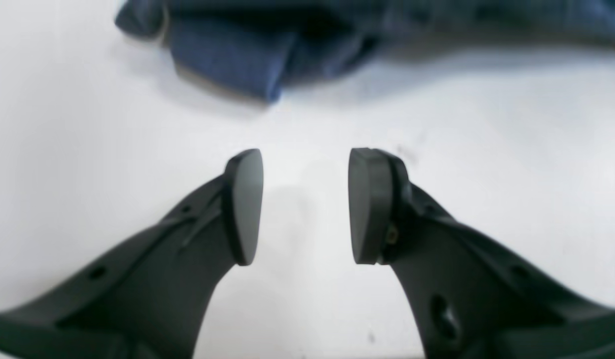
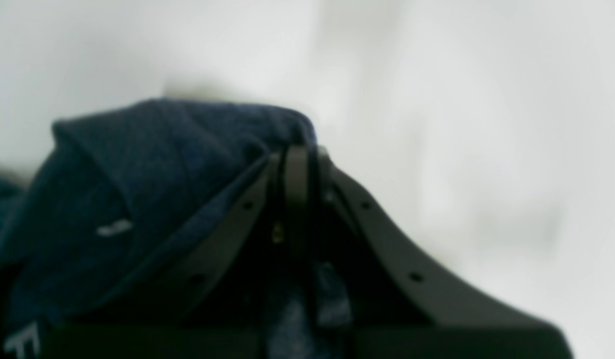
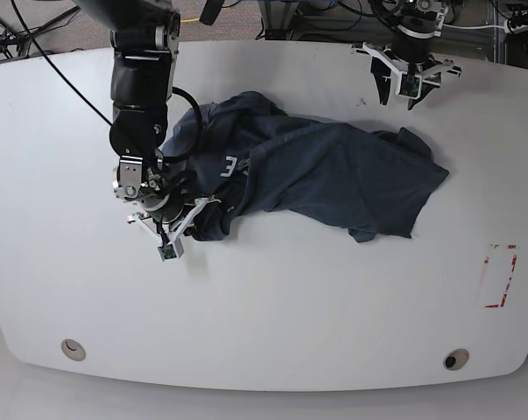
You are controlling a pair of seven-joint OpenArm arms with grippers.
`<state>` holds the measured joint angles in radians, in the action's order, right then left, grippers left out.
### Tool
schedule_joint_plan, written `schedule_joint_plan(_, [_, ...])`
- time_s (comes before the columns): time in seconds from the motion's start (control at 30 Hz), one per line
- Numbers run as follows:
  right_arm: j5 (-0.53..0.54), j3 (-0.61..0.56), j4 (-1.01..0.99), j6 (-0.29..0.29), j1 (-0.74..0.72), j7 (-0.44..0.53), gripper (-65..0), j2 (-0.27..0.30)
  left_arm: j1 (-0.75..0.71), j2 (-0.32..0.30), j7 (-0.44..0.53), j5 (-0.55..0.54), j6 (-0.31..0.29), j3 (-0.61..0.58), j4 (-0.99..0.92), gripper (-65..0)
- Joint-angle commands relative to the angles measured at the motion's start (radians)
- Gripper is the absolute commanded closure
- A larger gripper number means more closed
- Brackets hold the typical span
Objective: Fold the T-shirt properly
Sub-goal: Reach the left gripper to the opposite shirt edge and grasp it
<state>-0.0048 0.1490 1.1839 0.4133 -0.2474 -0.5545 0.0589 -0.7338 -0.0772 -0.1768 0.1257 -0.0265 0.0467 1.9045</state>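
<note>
With the crumpled T-shirt [image 3: 334, 175] heaped across the upper middle of the base view, the right gripper [image 2: 297, 164] has pinched its edge while the left gripper [image 1: 305, 204], partly spread and empty, hovers apart; next likely comes drawing the cloth flat.

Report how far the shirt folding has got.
Done: nothing folded; the T-shirt lies crumpled on the table. In hand: the right pincer is shut on a bunched edge of fabric at the shirt's end. The left pincer is open and empty, short of the cloth. Left: spreading it flat and every fold.
</note>
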Motion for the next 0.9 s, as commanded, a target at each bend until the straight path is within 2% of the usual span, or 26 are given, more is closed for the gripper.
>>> schedule_joint_plan(0.0, [0.009, 0.002, 0.116, 0.002, -0.008, -0.009, 0.0, 0.008, 0.007, 0.001, 0.016, -0.004, 0.006, 0.002, 0.019, -25.4])
schedule_joint_plan(0.1, [0.009, 0.002, 0.21, 0.002, 0.027, -0.039, 0.0, 0.026, 0.039, 0.026, 0.016, -0.025, 0.006, 0.009, 0.017, -25.6])
schedule_joint_plan(0.23, [0.009, 0.002, 0.324, 0.002, 0.076, -0.06, 0.0, 0.031, 0.073, 0.053, 0.01, -0.094, 0.006, 0.083, 0.016, -25.6])
schedule_joint_plan(0.53, [0.012, 0.007, 0.477, 0.006, 0.156, -0.098, 0.0, 0.085, 0.211, 0.05, -0.198, -0.39, 0.003, 0.308, 0.013, -25.6])
schedule_joint_plan(0.63, [0.01, 0.007, 0.485, 0.008, 0.167, -0.098, 0.0, 0.088, 0.279, 0.011, -0.293, -0.478, -0.002, 0.344, 0.003, -25.6])
schedule_joint_plan(0.73, [0.01, 0.007, 0.494, 0.008, 0.171, -0.098, 0.0, 0.089, 0.334, -0.023, -0.382, -0.559, -0.049, 0.384, 0.0, -25.6])
schedule_joint_plan(0.87, [0.01, 0.007, 0.499, 0.008, 0.194, -0.098, 0.0, 0.089, 0.391, -0.023, -0.441, -0.617, -0.118, 0.431, 0.0, -25.6])
